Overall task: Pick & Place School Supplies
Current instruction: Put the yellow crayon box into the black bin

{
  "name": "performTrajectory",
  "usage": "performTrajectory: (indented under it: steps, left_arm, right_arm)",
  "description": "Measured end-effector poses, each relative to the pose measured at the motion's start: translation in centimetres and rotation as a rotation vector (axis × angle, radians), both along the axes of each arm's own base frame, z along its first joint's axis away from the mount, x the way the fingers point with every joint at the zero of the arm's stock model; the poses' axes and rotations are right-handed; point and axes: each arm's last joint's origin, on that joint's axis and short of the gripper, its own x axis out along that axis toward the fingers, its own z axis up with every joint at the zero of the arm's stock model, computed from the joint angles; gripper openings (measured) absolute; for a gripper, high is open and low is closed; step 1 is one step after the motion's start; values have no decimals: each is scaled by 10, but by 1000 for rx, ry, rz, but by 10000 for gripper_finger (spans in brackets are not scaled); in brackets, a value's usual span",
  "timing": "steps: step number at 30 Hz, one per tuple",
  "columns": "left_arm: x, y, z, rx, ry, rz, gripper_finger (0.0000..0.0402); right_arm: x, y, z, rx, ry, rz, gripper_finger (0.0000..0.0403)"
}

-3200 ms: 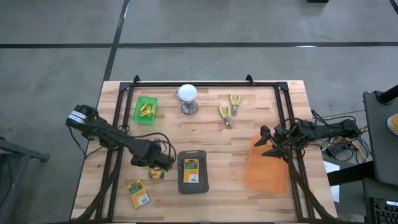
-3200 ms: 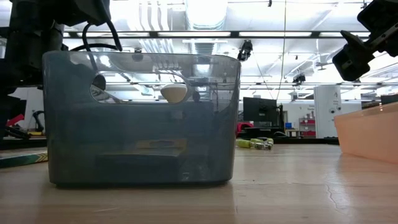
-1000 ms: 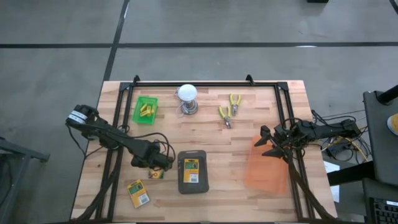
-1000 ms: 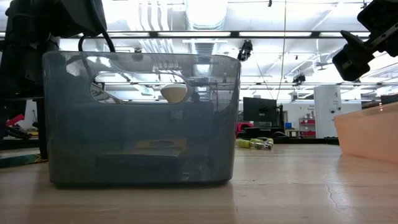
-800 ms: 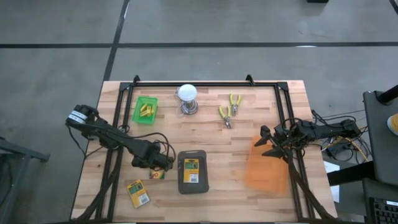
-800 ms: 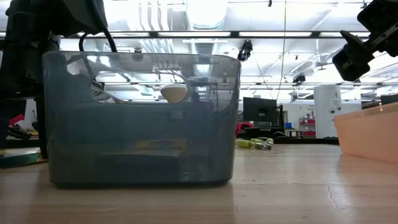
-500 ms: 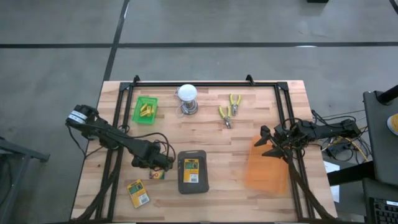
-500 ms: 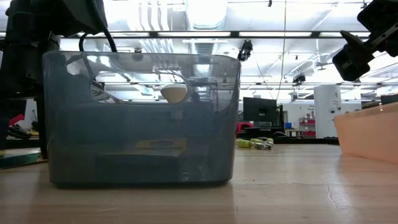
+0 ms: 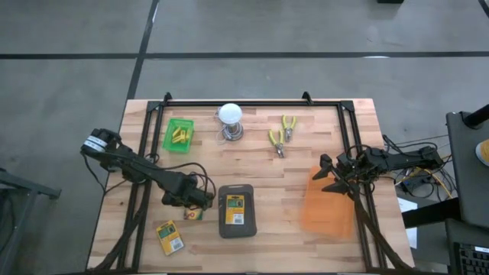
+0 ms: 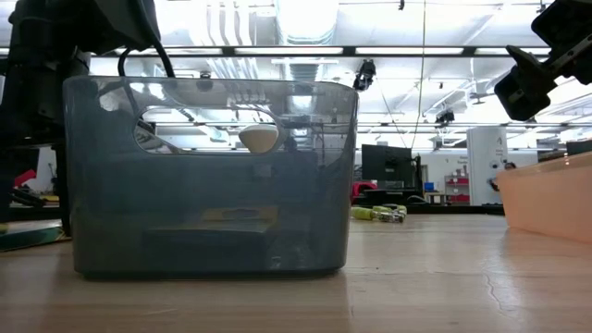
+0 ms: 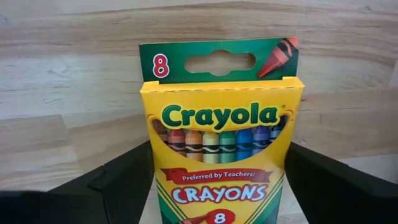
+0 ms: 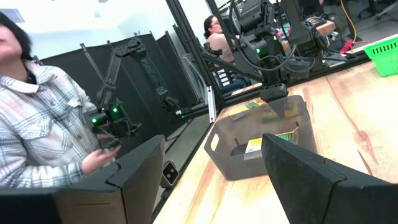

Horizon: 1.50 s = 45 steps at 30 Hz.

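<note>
A green-and-yellow crayon box [image 11: 221, 137] lies flat on the wooden table, left of a grey bin [image 9: 236, 192]. My left gripper [image 9: 189, 205] points straight down over it and is shut on it. A second crayon box [image 9: 170, 237] lies near the table's front left. A third [image 9: 235, 211] lies inside the grey bin. Short yellow pieces [image 9: 180, 136] sit in a small green tray [image 9: 173, 143] at the far left. My right gripper [image 9: 328, 174] hangs open and level at the table's right, touching nothing. My left gripper has the crayon box between its two fingers [image 11: 118, 186], one against each long side [image 11: 157, 168]. The fingers come from above, pointing down, and lie across the box. The box lies flat on the table with its printed face up.
An orange bin [image 9: 328, 205] stands below my right gripper. A white bulb on a metal base [image 9: 231, 118] and yellow-handled pliers [image 9: 281, 136] lie at the far side. A dark frame [image 9: 252, 103] runs along the table's edges. A person [image 12: 37, 124] stands beyond the table.
About three seconds ago my left gripper came down around the crayon box. Over the last second it has kept still, and the box has stayed flat on the table.
</note>
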Motion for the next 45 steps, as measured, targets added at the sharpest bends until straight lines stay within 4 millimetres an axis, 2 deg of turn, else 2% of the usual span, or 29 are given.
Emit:
performTrajectory:
  steps: [20,24,31,40,45]
  left_arm:
    - [1,1,0,17,-17,-8,340]
    - [2,1,6,46,-42,-26,340]
    - [12,2,42,181,-169,-107,340]
    - [40,-6,113,328,-445,-325,340]
    - [49,-8,148,408,-562,-354,340]
  right_arm:
    - [0,0,0,0,0,0,260]
    - [0,0,0,0,0,0,264]
    - [0,0,0,0,1,0,266]
    - [0,0,0,0,1,0,258]
    - [0,0,0,0,1,0,263]
